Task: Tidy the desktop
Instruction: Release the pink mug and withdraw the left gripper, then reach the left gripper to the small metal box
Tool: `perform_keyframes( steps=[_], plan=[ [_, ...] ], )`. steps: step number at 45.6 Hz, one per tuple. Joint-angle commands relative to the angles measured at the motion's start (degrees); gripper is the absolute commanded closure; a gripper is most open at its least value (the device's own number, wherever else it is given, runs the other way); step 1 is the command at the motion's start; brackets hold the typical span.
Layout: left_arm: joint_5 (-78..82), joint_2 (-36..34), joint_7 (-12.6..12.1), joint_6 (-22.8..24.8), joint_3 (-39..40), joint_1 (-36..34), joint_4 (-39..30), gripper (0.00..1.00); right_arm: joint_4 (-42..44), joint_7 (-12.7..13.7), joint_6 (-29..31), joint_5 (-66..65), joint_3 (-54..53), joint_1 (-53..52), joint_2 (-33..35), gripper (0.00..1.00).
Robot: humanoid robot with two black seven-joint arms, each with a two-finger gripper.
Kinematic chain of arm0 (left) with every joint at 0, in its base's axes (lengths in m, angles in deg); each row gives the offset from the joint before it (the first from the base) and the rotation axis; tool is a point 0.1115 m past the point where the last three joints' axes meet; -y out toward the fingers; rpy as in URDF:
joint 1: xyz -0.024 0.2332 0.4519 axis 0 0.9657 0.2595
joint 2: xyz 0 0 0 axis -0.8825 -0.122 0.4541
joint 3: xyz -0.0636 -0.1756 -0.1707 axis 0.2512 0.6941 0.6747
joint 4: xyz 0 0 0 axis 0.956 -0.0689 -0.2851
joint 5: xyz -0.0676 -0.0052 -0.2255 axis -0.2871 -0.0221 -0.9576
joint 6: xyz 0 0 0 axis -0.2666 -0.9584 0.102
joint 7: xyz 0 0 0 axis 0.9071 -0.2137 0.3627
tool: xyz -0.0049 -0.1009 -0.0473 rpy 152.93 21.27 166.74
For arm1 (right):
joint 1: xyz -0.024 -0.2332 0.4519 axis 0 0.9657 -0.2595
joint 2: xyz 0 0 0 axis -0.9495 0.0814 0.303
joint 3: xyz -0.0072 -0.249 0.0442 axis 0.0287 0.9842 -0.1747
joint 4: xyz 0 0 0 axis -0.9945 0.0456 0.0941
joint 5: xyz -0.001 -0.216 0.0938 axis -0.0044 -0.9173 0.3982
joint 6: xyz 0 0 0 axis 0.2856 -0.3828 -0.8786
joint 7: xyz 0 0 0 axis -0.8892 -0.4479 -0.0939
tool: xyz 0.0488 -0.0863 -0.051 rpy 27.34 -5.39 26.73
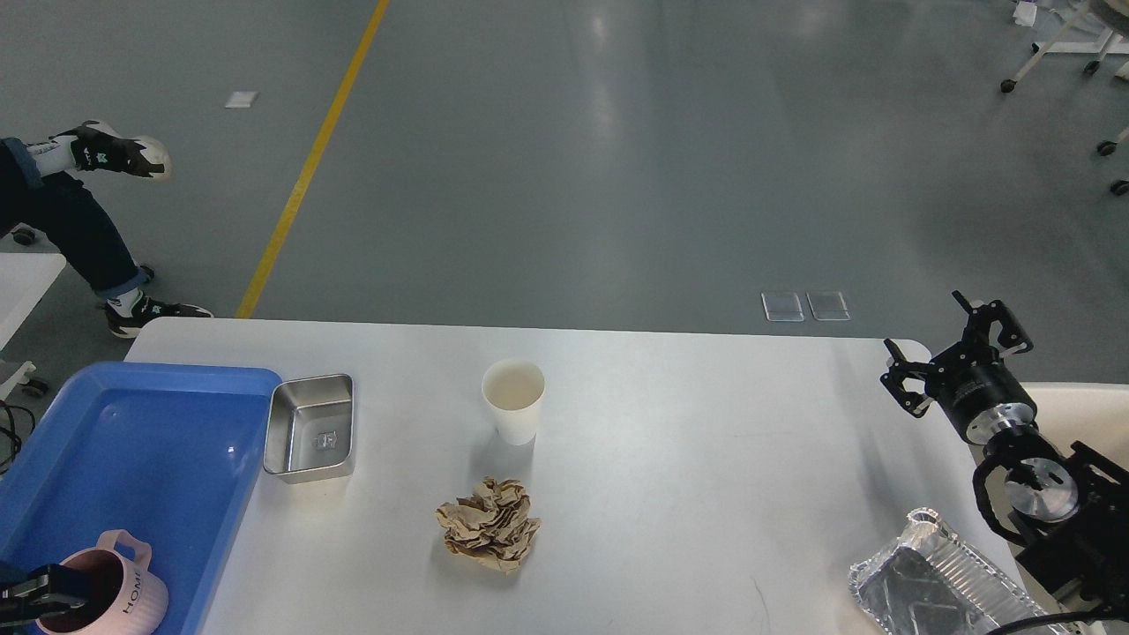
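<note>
Head view: paper cup (513, 399), crumpled paper (489, 524) mid-desktop (706, 459); steel pan (310, 427) beside blue tray (53, 414).

From my remote view, a smooth grey-green floor (617, 159) fills the upper part of the picture, with soft pale reflections of overhead light near the top centre. A yellow line (309, 168) runs diagonally across the floor on the left. A small white patch (241, 99) lies on the floor left of that line. Two clear rectangular plates (804, 306) sit side by side on the floor further right. At the top right I see white furniture legs on black castors (1007, 85). At the left edge, a seated person's legs (75, 225) in dark trousers and black-and-white trainers show.
</note>
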Motion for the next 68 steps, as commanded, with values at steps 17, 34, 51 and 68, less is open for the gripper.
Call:
perform_keyframes(
  steps=[17, 34, 51, 68],
  plan=[
    [0.35, -4.56, 14.01, 5.09, 9.38, -0.44, -2.09, 0.02, -0.08, 0.09, 0.00, 0.00, 0.00, -0.04, 0.44, 0.00],
    [0.18, -18.53, 14.45, 15.11, 17.11, -0.61, -3.50, 0.02, 0.01, 0.09, -0.09, 0.00, 0.00, -0.48, -0.26, 0.00],
    [0.18, -33.48, 19.99, 27.07, 31.35, -2.10, -3.50, 0.02, -0.08, 0.09, -0.17, 0.00, 0.00, -1.01, -0.35, 0.00],
    [0.18, -31.38, 18.94, 26.98, 31.79, -4.83, -3.33, 0.02, 0.01, 0.09, -0.17, 0.00, 0.00, -0.92, -0.18, 0.00]
  ],
)
